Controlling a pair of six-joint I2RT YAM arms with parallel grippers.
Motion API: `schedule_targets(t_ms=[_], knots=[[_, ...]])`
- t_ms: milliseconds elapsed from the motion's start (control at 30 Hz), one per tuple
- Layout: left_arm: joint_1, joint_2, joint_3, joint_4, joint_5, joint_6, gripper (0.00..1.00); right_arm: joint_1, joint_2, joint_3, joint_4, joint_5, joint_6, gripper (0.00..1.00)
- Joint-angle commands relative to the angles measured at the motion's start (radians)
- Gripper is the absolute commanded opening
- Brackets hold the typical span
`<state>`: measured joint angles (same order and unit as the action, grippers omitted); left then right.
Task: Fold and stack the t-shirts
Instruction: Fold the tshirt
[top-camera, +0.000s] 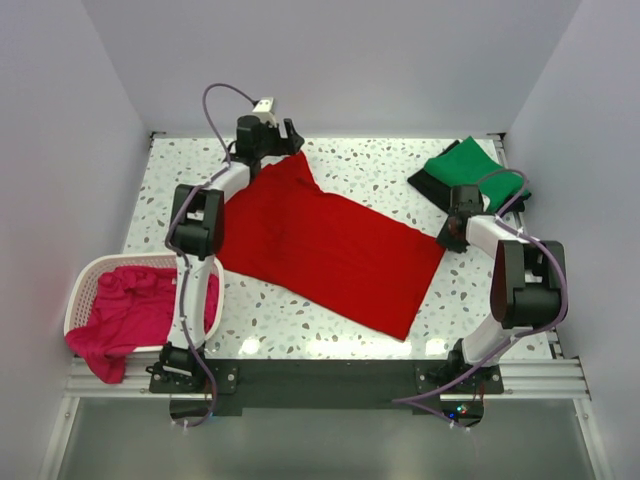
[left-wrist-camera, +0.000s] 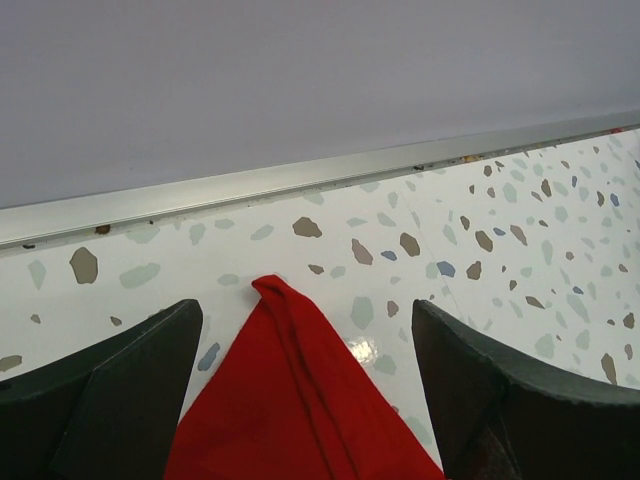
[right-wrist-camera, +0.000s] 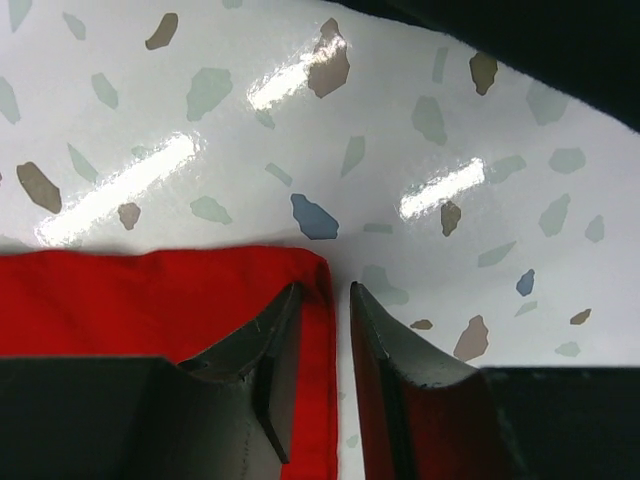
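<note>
**Red shirt flat on the table, an arm at each end**

Nearest, on the left, the white basket (top-camera: 84, 277) has the magenta-pink t-shirt (top-camera: 135, 308) bunched up in it. Some of it spills over the near rim, and the left arm crosses in front, so part is hidden.

Mid-table, the red t-shirt (top-camera: 330, 245) lies spread out on a slant across the speckled table (top-camera: 270, 315). The right gripper (right-wrist-camera: 325, 290) sits at its right-hand corner with the fingers drawn in to a thin slit. The hem runs into that slit, but honestly I can't tell if it's actually pinched. The dark patch in the top corner of that wrist view is cut off, so no idea what it is.

Further back on the right, the green t-shirt (top-camera: 465, 163) lies on the black t-shirt (top-camera: 425, 182), which only peeks out at the edge.

Farthest back, the left gripper (left-wrist-camera: 305, 320) is spread wide near the back rail (left-wrist-camera: 300, 180). The red shirt's pointed tip sits between its fingers, touching neither.
</note>
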<state>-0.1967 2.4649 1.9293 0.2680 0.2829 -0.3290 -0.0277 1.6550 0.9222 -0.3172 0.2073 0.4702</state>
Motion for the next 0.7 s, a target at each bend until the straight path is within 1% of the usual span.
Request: schedule_targets(t_ms=[0,233,333,567,667], knots=[[0.000,0.023,0.053,0.022,0.016,0.007,0.90,-0.005,0.014,0.047,0.038,0.041,-0.004,0.29],[0.000,0.068,0.089,0.019,0.010,-0.033,0.90,-0.005,0.014,0.047,0.043,0.032,-0.005,0.25],[-0.001,0.088,0.108,0.017,0.033,-0.059,0.90,-0.006,0.012,0.046,0.044,0.024,-0.005,0.25],[-0.012,0.123,0.140,0.013,0.052,-0.085,0.87,-0.005,0.022,0.049,0.043,0.017,-0.001,0.24],[-0.017,0.135,0.160,0.005,0.035,-0.093,0.85,-0.005,0.014,0.046,0.046,0.011,-0.002,0.23]])
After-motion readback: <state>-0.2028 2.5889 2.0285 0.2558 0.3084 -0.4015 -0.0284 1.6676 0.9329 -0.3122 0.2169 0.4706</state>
